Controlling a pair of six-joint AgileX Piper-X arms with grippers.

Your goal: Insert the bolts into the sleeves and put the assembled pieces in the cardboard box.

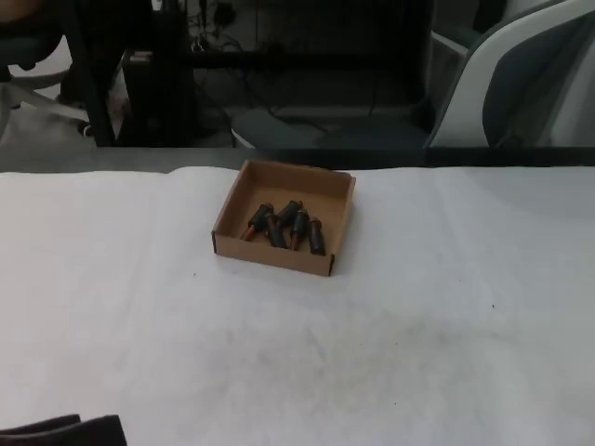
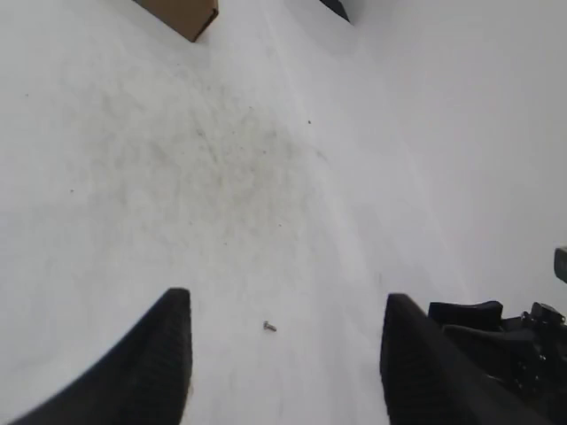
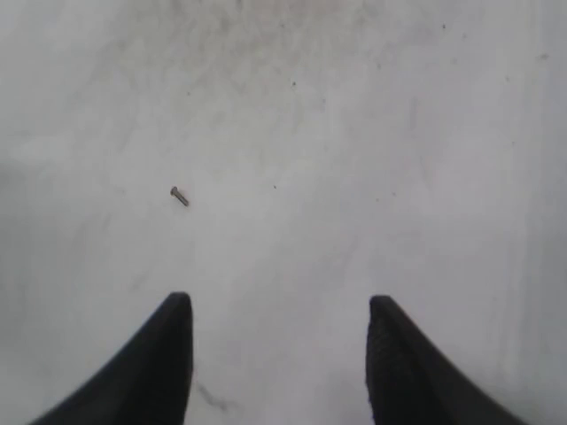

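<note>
Several assembled pieces (image 1: 284,226) lie in the cardboard box (image 1: 270,253); left end effector (image 2: 288,354) and right end effector (image 3: 279,354) hang released, so the tiny screw (image 3: 179,196) risks being overlooked.

- Bright, even light falls on the white worktop (image 1: 446,325) in the high view, and what shadows there are stay soft and faint
- The room beyond the worktop's far edge lies dim, nearly black in places
- The cardboard box (image 1: 274,254), toward the far edge, holds a soft shadow along its inner walls
- In the wrist views the worktop looks pale, almost washed out, against the near-black left fingers (image 2: 164,363) and right fingers (image 3: 168,363)
</note>
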